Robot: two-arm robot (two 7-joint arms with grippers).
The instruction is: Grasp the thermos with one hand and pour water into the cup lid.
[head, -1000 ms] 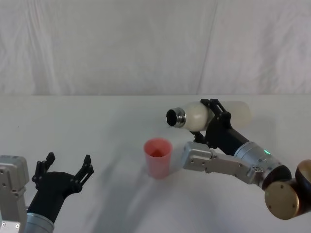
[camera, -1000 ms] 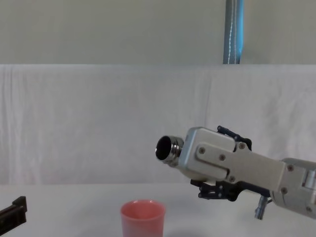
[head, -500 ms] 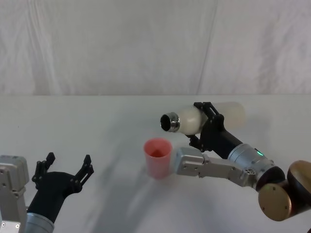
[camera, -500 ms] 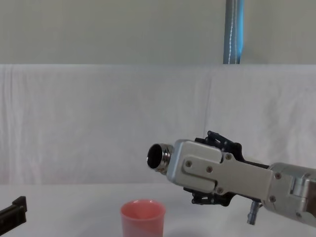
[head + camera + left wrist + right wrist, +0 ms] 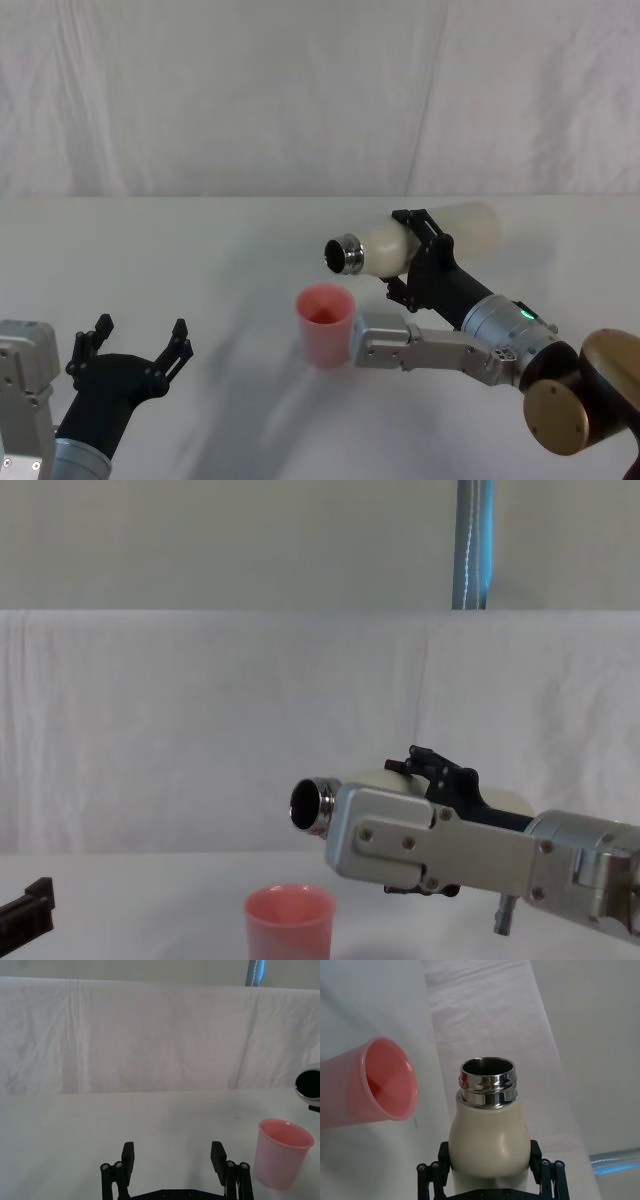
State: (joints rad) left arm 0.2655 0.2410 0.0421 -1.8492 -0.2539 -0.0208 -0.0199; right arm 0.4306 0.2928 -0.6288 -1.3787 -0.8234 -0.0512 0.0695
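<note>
Lower and leftward since a second ago, the thermos (image 5: 415, 243) mouth is nearing the cup (image 5: 325, 324).
Right gripper (image 5: 418, 255), jaws pinching the thermos mid-body, is holding it nearly level in the air, neck at roughly 1 o'clock of the cup on the worktop (image 5: 200, 270). Pouring is just beginning; next it needs more tilt, mouth over the rim. Left gripper (image 5: 135, 352) is idling at 8 o'clock, jaws spread.
</note>
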